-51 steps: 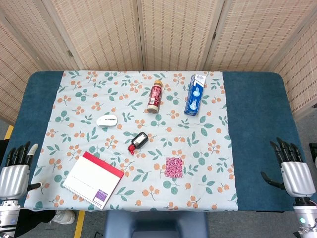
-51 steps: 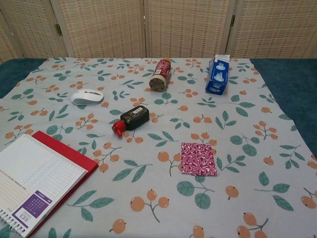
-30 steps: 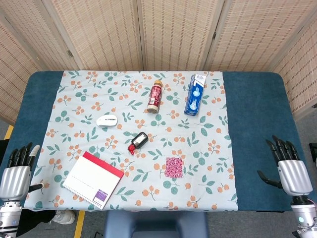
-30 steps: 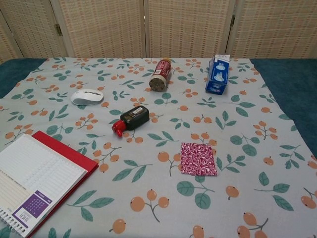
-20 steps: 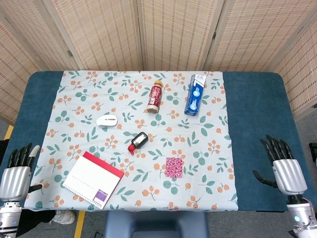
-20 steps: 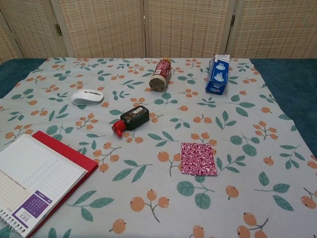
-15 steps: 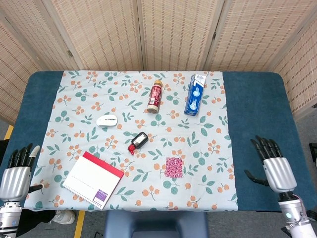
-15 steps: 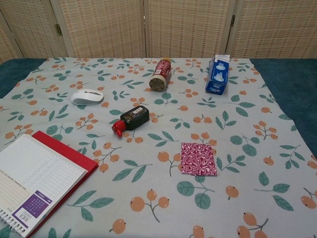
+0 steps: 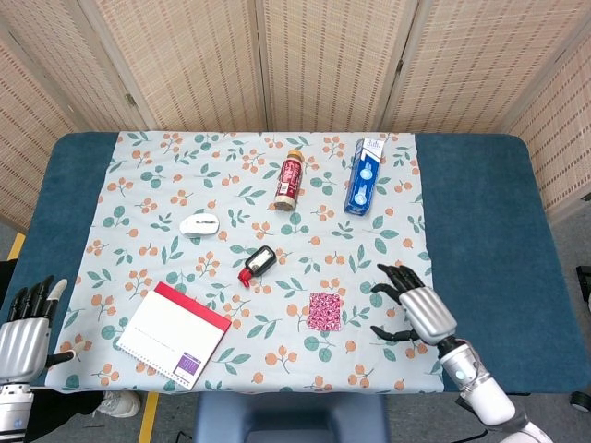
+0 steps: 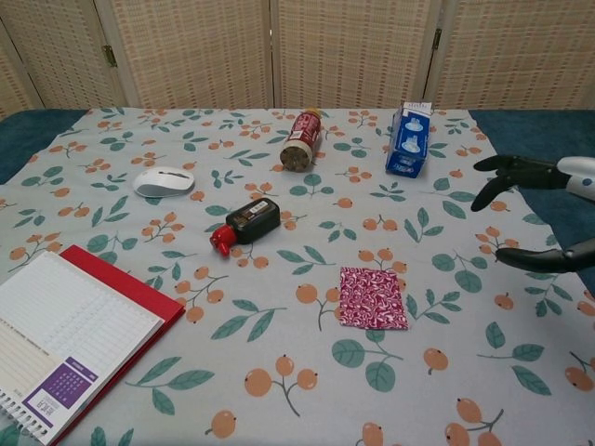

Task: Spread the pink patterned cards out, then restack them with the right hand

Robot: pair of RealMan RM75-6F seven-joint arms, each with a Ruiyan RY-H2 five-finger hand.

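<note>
**Right hand poised beside stacked pink cards**

Seen from the head camera, the pink patterned cards (image 9: 324, 311) lie in a neat square stack on a floral cloth (image 9: 138, 185) printed with orange berries and green leaves, draped over the blue surface (image 9: 480, 203). The right hand (image 9: 414, 312), with a silver shell and dark fingers, sits just right of the stack with its fingers spread and nothing in them. The left hand (image 9: 23, 334) waits at the near left edge, fingers straight and apart, holding nothing. A red-covered spiral notebook (image 9: 174, 334) lies open near it. Farther back are a white mouse (image 9: 199, 224), a small black bottle with a red cap (image 9: 258, 265) on its side, a red drink bottle (image 9: 289, 180) also on its side, and a blue carton (image 9: 364, 175). A woven screen (image 9: 305, 65) stands behind.

From the chest camera, the cards (image 10: 372, 298) show a red-and-white swirl print and flat, crisp edges. The right hand's dark fingers (image 10: 514, 171) reach in from the right edge, above the cloth and apart from the stack. Nothing lies between them and the cards.
</note>
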